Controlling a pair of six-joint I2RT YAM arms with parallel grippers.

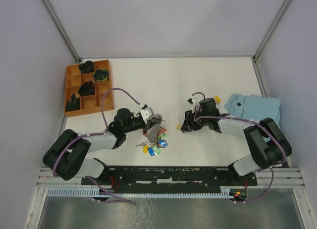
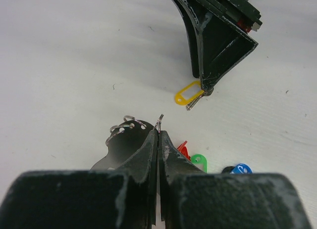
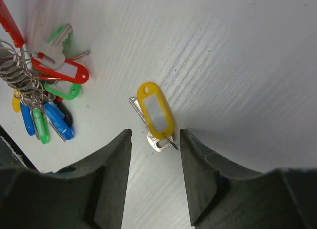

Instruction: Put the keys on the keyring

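My left gripper [image 1: 157, 122] is shut on a thin metal ring of the keyring [image 2: 159, 122], which it holds well above the table. Several keys with red, green and blue tags [image 1: 154, 145] hang from the ring cluster [image 3: 17, 73] beside a red strap [image 3: 9, 20]. One loose key with a yellow tag [image 3: 154, 110] lies flat on the table. My right gripper [image 3: 155, 135] is open, low over the table, with that key's head between its fingertips. In the left wrist view the yellow-tagged key [image 2: 188, 95] lies at the tip of the right gripper [image 2: 210, 87].
An orange divided tray [image 1: 69, 92] with dark items stands at the far left. A folded light blue cloth [image 1: 255, 107] lies at the right. A dark flat piece with small rings [image 2: 124, 137] hangs beside my left fingers.
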